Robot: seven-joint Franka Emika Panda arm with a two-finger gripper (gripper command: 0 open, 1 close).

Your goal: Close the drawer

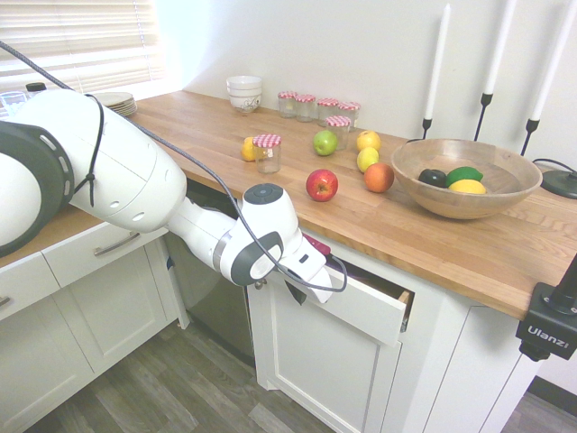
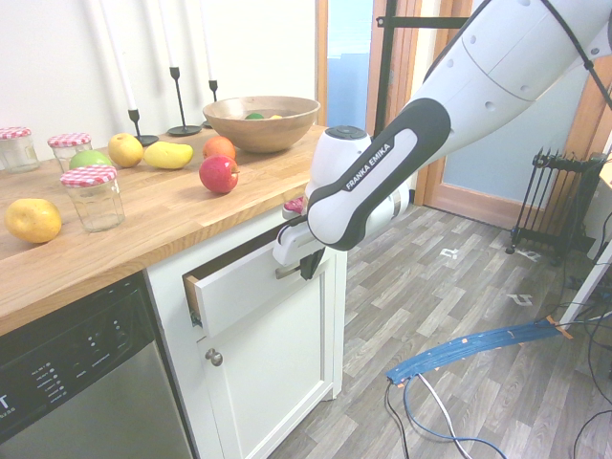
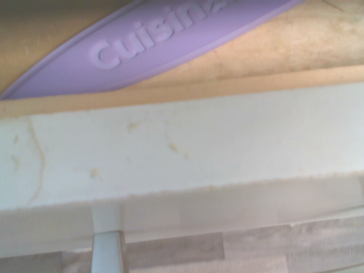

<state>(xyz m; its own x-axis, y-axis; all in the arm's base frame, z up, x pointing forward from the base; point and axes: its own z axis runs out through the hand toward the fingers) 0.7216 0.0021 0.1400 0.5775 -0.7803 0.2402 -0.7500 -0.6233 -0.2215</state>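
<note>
Standing only slightly open under the butcher-block wooden countertop (image 1: 225,135), the wide shallow drawer with the flat white front panel (image 1: 361,308) is showing just a narrow gap along its top and a sliver of light wooden side at its far corner. The white Franka arm's gripper (image 2: 298,256) is pressing against the front panel at the slim silver bar handle (image 2: 287,272); its fingers are closed. The wrist camera is looking down over the white top edge of the panel and into the drawer, where a purple utensil embossed with "Cuisina" lettering (image 3: 153,45) is lying on the wooden bottom.

On the countertop, a red apple (image 1: 321,185) is sitting near the front edge above the drawer, with a large wooden bowl holding fruit (image 1: 466,178) further along. A glass jar with a red-checked lid (image 1: 266,152) is standing beside a yellow fruit (image 1: 247,149).
</note>
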